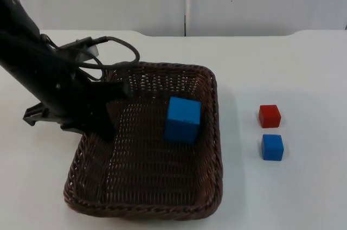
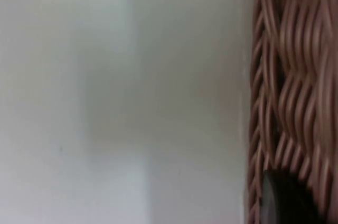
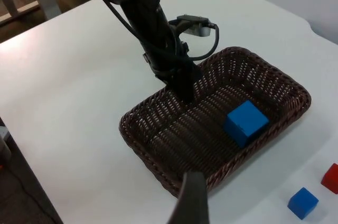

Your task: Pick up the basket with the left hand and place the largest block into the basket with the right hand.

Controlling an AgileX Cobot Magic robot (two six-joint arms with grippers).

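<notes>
Your right wrist view shows the left gripper (image 3: 182, 87) clamping the basket (image 3: 158, 174) at its left rim. The basket's long axis runs near to far, with the large blue block (image 1: 182, 119) inside it. The right gripper (image 3: 191, 203) hangs well above the table (image 1: 303, 197); I cannot tell how wide it is.

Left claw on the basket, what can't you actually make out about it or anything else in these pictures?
- Left claw: at the rim of the dark brown woven wicker basket; in the top view the arm hides its fingers, so the grip is unclear.
- Left wrist view: the basket's weave is blurred.
- Large blue block: its underside is hidden.
- Right claw: one black fingertip, cut off by the picture's edge.
</notes>
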